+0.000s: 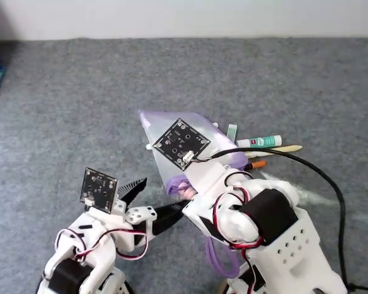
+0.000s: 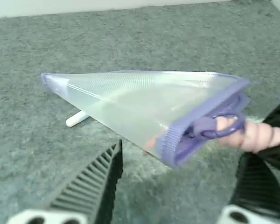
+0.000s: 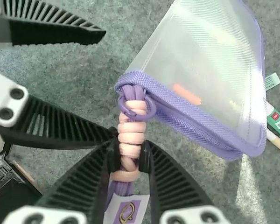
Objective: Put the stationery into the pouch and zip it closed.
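Pouch (image 2: 144,102): see-through, milky, with fine ribbed lines; purple edging and zip.
Zip cord (image 3: 132,135): pale pink braid with a purple ring and strand.
Left fingers (image 2: 100,177): black, ridged.
Right fingers (image 3: 172,177): black, ridged.
Table (image 1: 80,92): grey, felt-like cover.
Glue stick (image 1: 259,142): white with green label.
Pen (image 1: 256,165): orange.
Arm shells (image 1: 294,245): white, with red and black wires.

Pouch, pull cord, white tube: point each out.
pouch (image 2: 144,102): left wrist view, clear side panel.
pull cord (image 3: 131,133): right wrist view, pink braided middle.
white tube (image 1: 260,142): high view, middle of its barrel.
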